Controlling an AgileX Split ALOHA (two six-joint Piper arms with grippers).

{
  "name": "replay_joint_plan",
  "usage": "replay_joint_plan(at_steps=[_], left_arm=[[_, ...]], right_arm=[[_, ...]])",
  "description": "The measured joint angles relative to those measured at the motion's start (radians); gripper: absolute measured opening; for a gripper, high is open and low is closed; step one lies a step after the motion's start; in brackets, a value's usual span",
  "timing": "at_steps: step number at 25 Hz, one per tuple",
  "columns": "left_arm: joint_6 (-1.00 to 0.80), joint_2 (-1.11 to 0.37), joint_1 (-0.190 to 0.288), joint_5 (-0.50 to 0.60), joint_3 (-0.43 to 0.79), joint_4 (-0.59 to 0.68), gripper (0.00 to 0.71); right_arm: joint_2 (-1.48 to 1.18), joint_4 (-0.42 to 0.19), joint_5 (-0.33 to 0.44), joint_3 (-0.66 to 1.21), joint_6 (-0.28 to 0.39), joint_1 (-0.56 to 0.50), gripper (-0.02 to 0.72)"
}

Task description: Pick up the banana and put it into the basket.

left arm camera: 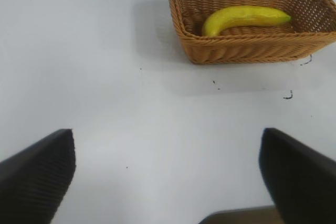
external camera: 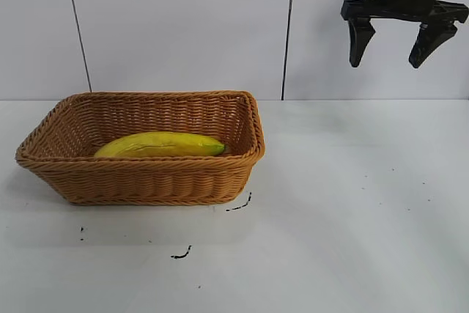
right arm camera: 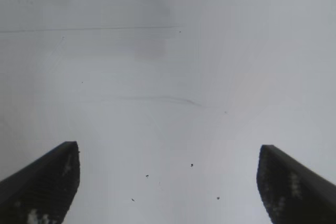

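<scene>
Yellow banana (external camera: 161,144) lies inside the wicker basket (external camera: 146,181) on the white worktop (external camera: 352,210); the task looks complete. Right tool (external camera: 394,48) hangs high, jaws wide and empty; left tool (left arm camera: 168,182) likewise spread, holding nothing

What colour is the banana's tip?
Greenish on the banana, at its tip nearest the basket wall; clearest in the exterior view.

This looks like a robotics lab or test bench rather than a home. A plain white table (external camera: 352,203) with small dark scuff marks (external camera: 239,204) stands against bare white wall panels (external camera: 183,27) split by thin dark seams. The only props are a wicker basket (external camera: 146,181) and a banana (external camera: 161,144), staged under a black robot gripper (external camera: 396,49).
</scene>
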Motion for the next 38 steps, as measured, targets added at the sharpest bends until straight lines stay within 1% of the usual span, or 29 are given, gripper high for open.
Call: replay_joint_plan(at_steps=[9,19,22,28,29,31,38], left_arm=[[0.0,0.0,0.0,0.0,0.0,0.0,0.69],[0.0,0.0,0.0,0.0,0.0,0.0,0.69],[0.0,0.0,0.0,0.0,0.0,0.0,0.69],[0.0,0.0,0.0,0.0,0.0,0.0,0.69],[0.0,0.0,0.0,0.0,0.0,0.0,0.69],[0.0,0.0,0.0,0.0,0.0,0.0,0.69],[0.0,0.0,0.0,0.0,0.0,0.0,0.69]], right_arm=[[-0.383,0.0,-0.001,0.458,0.0,0.0,0.639],[-0.896,0.004,-0.007,0.944,0.0,0.0,0.639],[-1.052,0.005,-0.066,1.083,0.0,0.0,0.639],[-1.381,0.017,-0.211,1.383,0.0,0.0,0.639],[-1.438,0.018,-0.214,1.419,0.0,0.0,0.639],[-1.532,0.015,-0.189,1.463,-0.009,0.0,0.639],[-1.791,0.011,-0.196,1.474,-0.013,0.0,0.639]])
